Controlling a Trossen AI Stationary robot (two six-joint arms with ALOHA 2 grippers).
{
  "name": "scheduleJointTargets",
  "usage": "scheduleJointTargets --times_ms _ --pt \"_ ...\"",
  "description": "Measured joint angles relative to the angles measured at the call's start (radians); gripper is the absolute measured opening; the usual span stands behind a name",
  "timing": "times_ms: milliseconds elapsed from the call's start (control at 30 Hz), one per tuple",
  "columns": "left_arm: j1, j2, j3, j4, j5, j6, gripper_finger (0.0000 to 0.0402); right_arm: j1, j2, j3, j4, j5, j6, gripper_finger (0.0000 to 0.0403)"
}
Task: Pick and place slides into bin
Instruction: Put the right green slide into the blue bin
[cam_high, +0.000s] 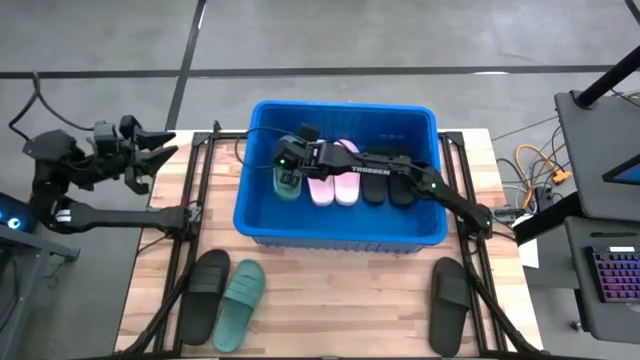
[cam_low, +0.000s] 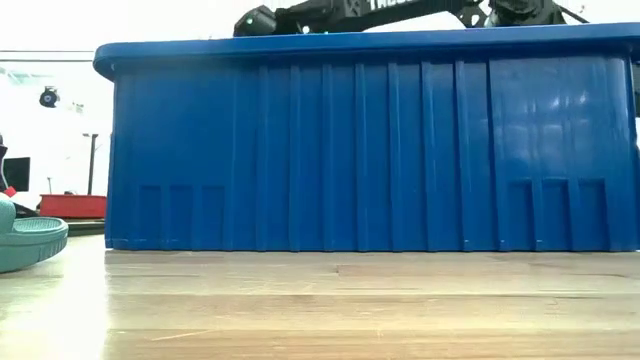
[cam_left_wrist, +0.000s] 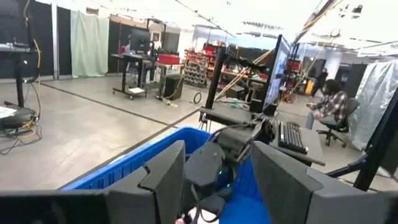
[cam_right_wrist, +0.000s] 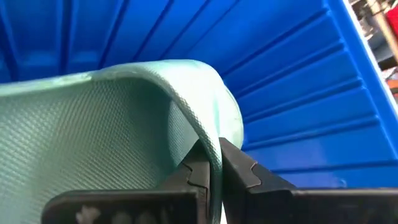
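- Wooden tabletop (cam_high: 330, 290) carries the bin, with grey floor around it.
- Bright blue bin (cam_high: 338, 237) sits mid-tabletop, holding two pink slides (cam_high: 335, 187) and two black slides (cam_high: 386, 187) side by side.
- Right gripper (cam_high: 288, 172) reaches inside the bin at its left end, its fingers (cam_right_wrist: 198, 168) pinched tight on the edge of a green slide (cam_right_wrist: 93, 137).
- Left gripper (cam_high: 160, 152) hangs off the tabletop's left edge, fingers parted, holding nothing.
- In front of the bin lie a black slide (cam_high: 203, 295) and green slide (cam_high: 238, 304) together, and another black slide (cam_high: 449, 304) at the right.
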Motion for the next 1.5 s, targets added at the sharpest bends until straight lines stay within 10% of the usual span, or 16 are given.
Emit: scheduleJointTargets --times_ms 1500 --pt "0.0 -0.091 -0.001 0.0 -0.025 0.017 0.0171 -0.029 0.104 -0.071 0.326 0.009 -0.119 0.0009"
